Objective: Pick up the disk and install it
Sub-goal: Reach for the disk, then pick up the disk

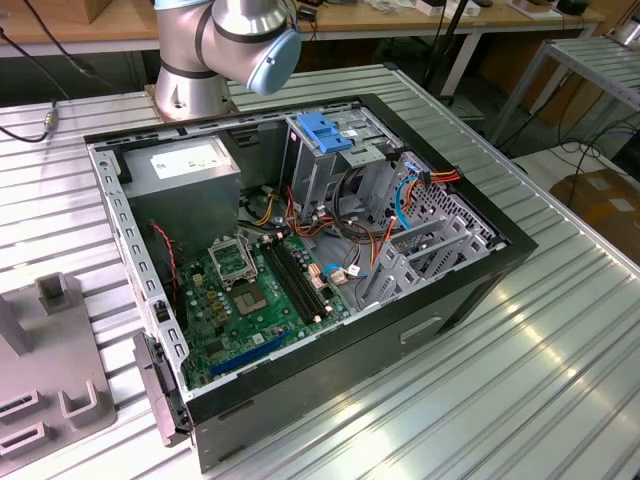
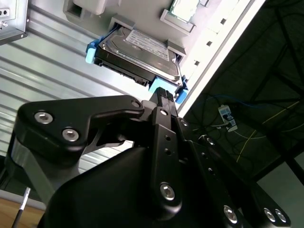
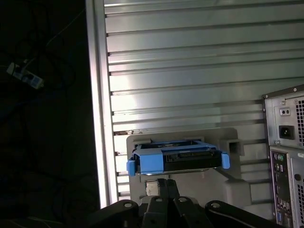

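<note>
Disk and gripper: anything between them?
Nothing. In the second wrist view the gripper sits right by the disk, at its blue-bracketed edge, with no object in the gap; contact can't be judged.

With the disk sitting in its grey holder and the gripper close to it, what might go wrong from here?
1. The disk rests in the grey holder near the table edge; a slipped grasp might send it over the side.
2. The gripper lines up with the thin blue bracket; the plastic may flex or slide.
3. Loose cables crowd the drive cage and could snag the disk.
</note>
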Robot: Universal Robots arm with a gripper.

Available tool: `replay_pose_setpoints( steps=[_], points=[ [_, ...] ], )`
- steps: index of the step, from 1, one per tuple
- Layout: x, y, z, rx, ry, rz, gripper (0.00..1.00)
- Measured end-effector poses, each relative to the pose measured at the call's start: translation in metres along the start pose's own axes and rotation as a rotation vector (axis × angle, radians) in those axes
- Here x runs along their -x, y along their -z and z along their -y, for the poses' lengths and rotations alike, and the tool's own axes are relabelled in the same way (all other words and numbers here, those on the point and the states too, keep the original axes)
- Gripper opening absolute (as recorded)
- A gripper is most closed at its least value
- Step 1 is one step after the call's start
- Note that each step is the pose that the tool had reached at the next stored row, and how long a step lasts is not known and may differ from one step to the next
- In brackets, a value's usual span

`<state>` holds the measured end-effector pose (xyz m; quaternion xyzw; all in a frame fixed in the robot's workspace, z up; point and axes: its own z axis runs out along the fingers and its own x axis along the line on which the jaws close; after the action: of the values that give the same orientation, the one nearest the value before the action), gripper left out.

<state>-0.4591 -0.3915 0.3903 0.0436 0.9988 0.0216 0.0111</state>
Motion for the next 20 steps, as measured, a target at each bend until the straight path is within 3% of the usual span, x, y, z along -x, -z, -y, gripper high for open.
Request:
replay_pose_setpoints(
  steps=[13, 20],
  points=[
    [-0.0003, 0.0001, 0.0, 0.0, 0.004, -0.0003, 0.1],
    [-0.0003, 0.0001, 0.0, 0.0015, 0.076, -0.0034, 0.1]
  ],
)
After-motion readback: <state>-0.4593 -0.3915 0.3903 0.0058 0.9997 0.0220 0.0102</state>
